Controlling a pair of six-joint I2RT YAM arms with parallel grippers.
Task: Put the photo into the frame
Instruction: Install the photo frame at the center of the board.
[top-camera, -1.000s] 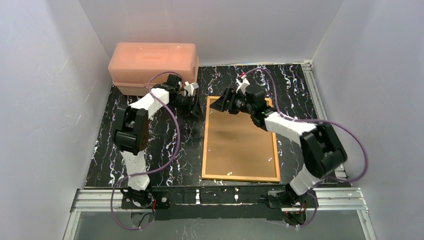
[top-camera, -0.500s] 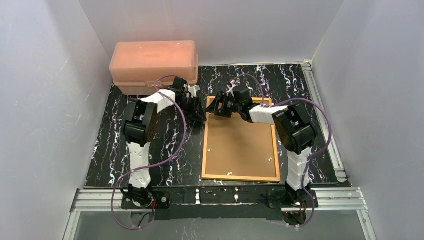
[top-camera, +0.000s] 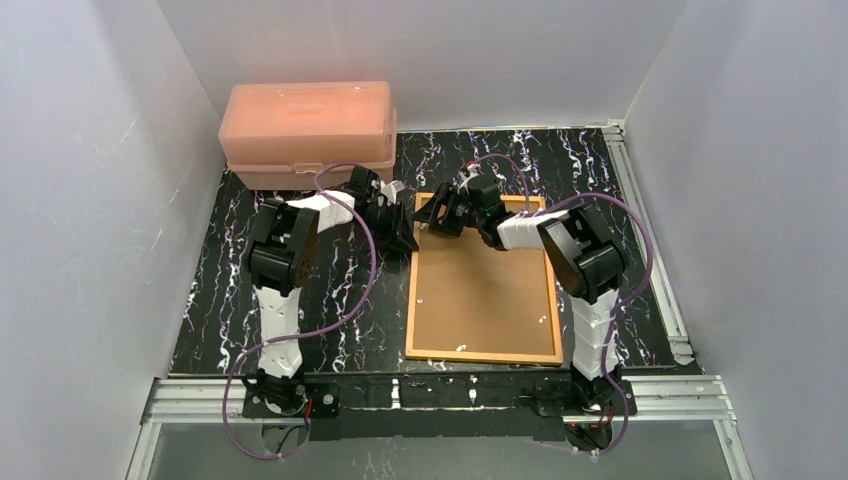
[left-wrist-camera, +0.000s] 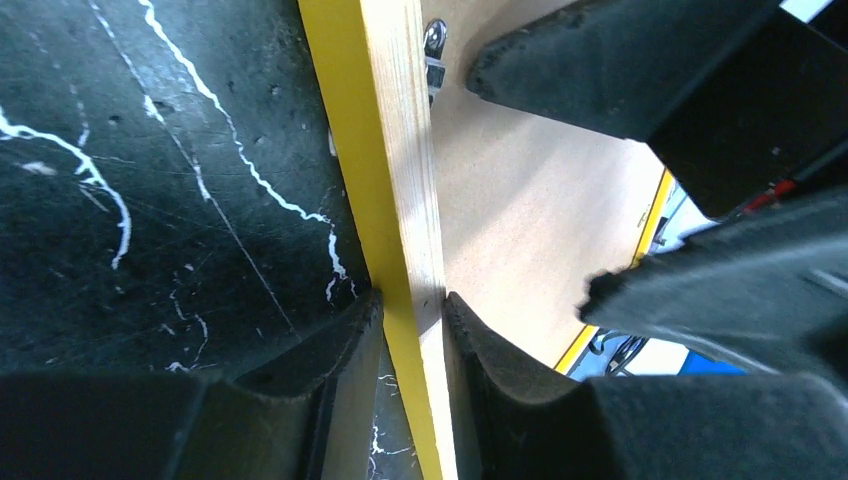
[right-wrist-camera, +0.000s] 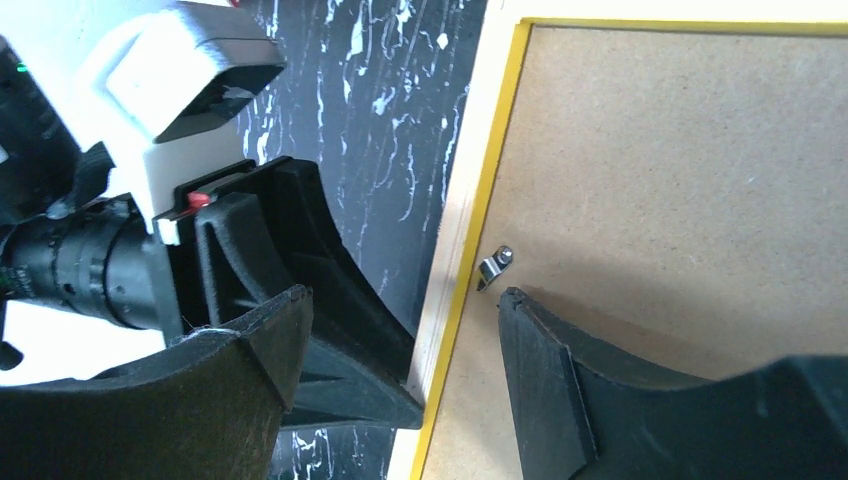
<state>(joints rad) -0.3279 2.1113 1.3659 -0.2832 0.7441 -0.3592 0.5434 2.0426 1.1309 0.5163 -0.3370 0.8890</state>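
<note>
Only the frame's (left-wrist-camera: 398, 150) back shows; left gripper (left-wrist-camera: 410, 302) pinches its edge.

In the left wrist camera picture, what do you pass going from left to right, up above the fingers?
Black marbled table → frame, yellow face first, then its wooden edge → metal clip → backing board.

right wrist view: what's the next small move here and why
Probably ease the right end effector onto the metal tab and swivel it: the left end effector pinches the frame edge, and the open right fingertip sits beside the tab.
</note>
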